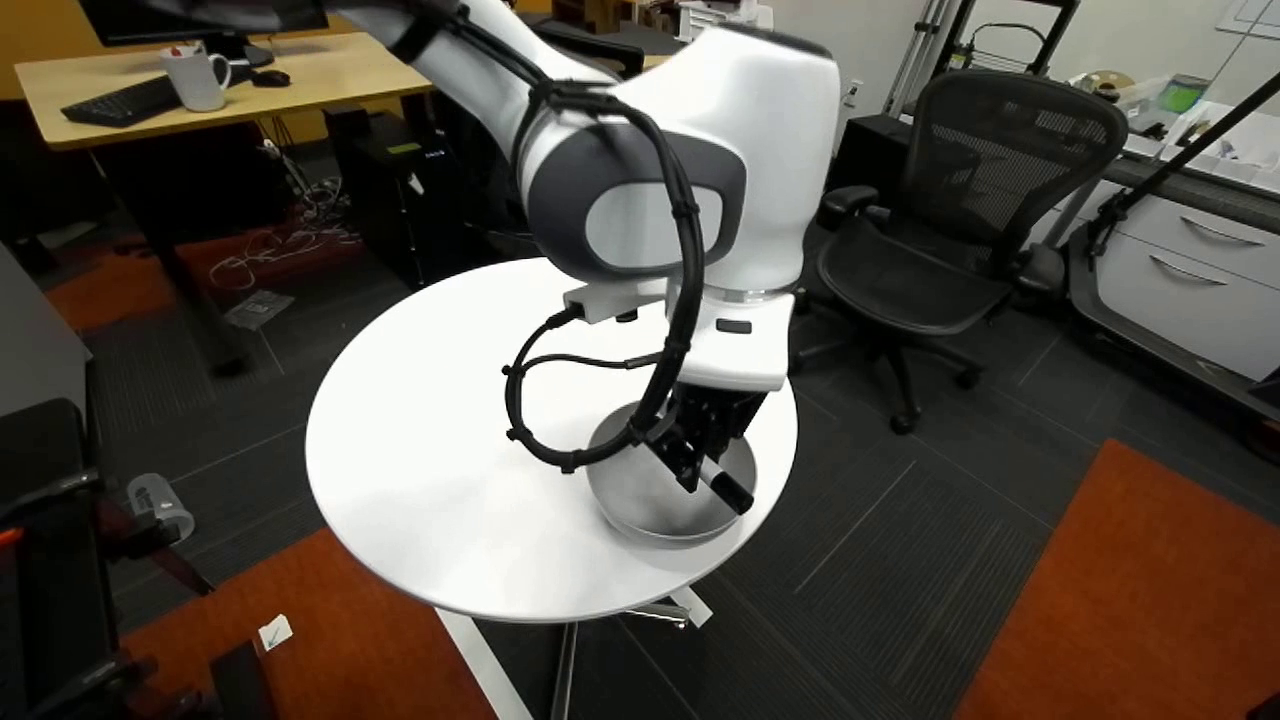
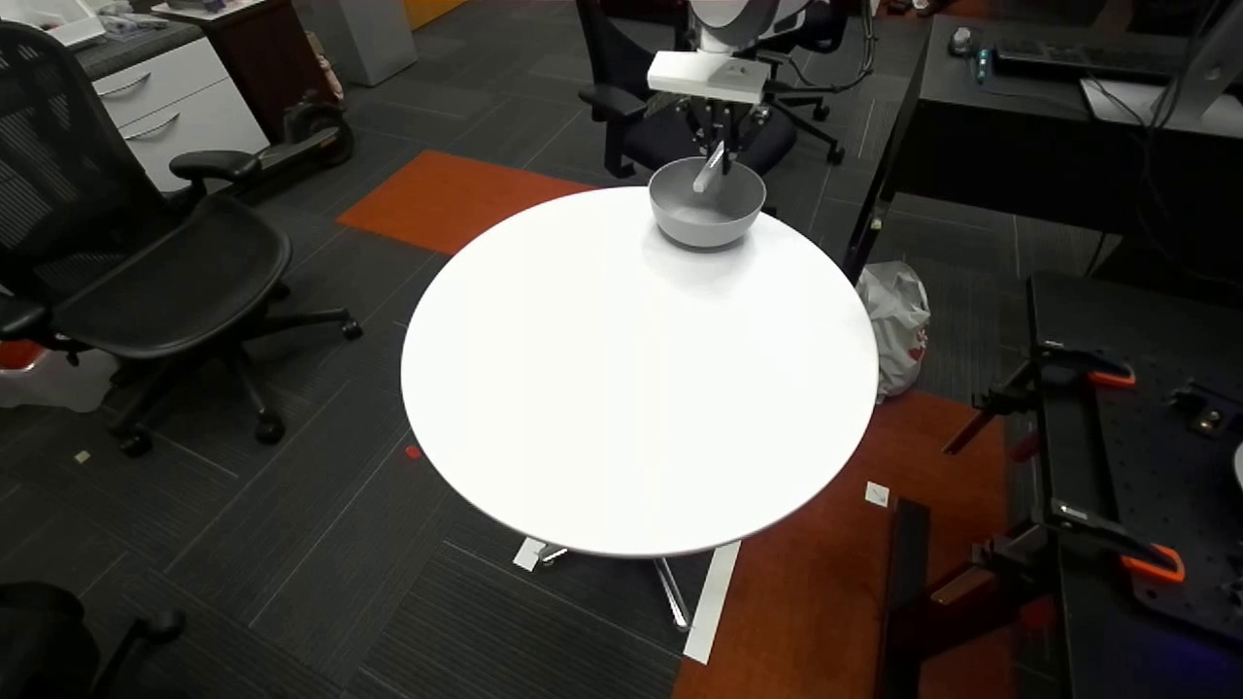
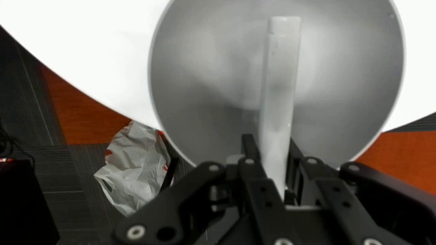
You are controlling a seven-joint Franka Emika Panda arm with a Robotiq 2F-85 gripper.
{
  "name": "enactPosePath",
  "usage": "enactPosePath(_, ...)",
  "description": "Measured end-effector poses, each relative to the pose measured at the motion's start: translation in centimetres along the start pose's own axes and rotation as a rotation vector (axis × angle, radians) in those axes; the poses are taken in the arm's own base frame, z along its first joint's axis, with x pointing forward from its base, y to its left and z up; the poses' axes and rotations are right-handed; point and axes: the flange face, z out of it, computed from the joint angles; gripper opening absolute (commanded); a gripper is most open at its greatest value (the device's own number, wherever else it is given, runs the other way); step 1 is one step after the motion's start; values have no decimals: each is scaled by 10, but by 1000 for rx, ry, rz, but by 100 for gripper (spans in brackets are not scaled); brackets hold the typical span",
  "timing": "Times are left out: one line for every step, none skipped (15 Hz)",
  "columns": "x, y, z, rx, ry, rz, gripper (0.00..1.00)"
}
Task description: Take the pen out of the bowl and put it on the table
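Observation:
The round grey bowl (image 1: 640, 495) stands near the edge of the round white table (image 1: 430, 480); it also shows in an exterior view (image 2: 685, 214). My gripper (image 3: 267, 146) is shut on the pen (image 3: 281, 78), with a finger on each side of it. In the wrist view the pen looks white and long and points away over the bowl's inside (image 3: 204, 68). In an exterior view the pen (image 1: 733, 493) shows a white section and a black end, and is tilted. The fingertips (image 2: 725, 160) are at about the bowl's rim; their exact height is hard to tell.
The white table top (image 2: 631, 369) stretches away from the bowl. A black mesh chair (image 1: 930, 230) stands near the table. A white plastic bag (image 2: 893, 320) lies on the floor beside it. A black bench with orange clamps (image 2: 1117, 466) stands nearby.

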Motion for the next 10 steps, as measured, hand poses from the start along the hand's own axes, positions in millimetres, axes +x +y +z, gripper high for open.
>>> enactPosePath(5,6,-14,17,8,4,5)
enactPosePath(7,13,-27,31,16,3,5)
enactPosePath(7,19,-38,42,26,-6,5)
enactPosePath(4,24,-48,52,37,-22,5)
enactPosePath(-2,28,-57,57,49,-44,5)
enactPosePath(-11,31,-63,59,61,-71,5)
enactPosePath(-22,33,-69,61,73,-104,5)
enactPosePath(-35,35,-73,63,88,-141,5)
enactPosePath(-48,37,-75,67,103,-180,5)
enactPosePath(-62,39,-77,72,120,-223,5)
